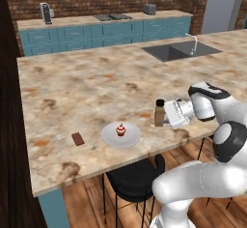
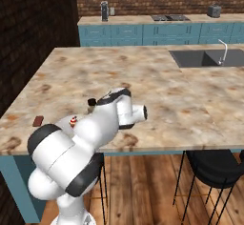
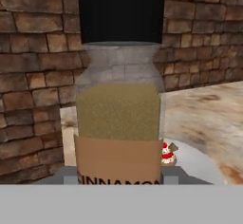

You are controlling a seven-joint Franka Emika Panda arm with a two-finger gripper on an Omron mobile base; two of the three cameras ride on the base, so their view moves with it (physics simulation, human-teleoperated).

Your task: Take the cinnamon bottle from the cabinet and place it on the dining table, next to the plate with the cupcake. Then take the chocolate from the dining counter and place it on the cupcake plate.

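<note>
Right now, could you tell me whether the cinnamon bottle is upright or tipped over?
Upright: the cinnamon bottle has its black cap on top and stands vertically in the closed gripper, beside the cupcake plate.

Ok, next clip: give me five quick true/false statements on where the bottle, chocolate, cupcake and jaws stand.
1. The cinnamon bottle is upright in the gripper, jaws shut on it. True.
2. The chocolate lies on the plate. False: it lies on the dining table, apart from the plate.
3. The cupcake sits on the plate. True.
4. The bottle's cap is missing. False: a black cap is on.
5. The bottle is inside the sink. False: it is near the plate.
</note>
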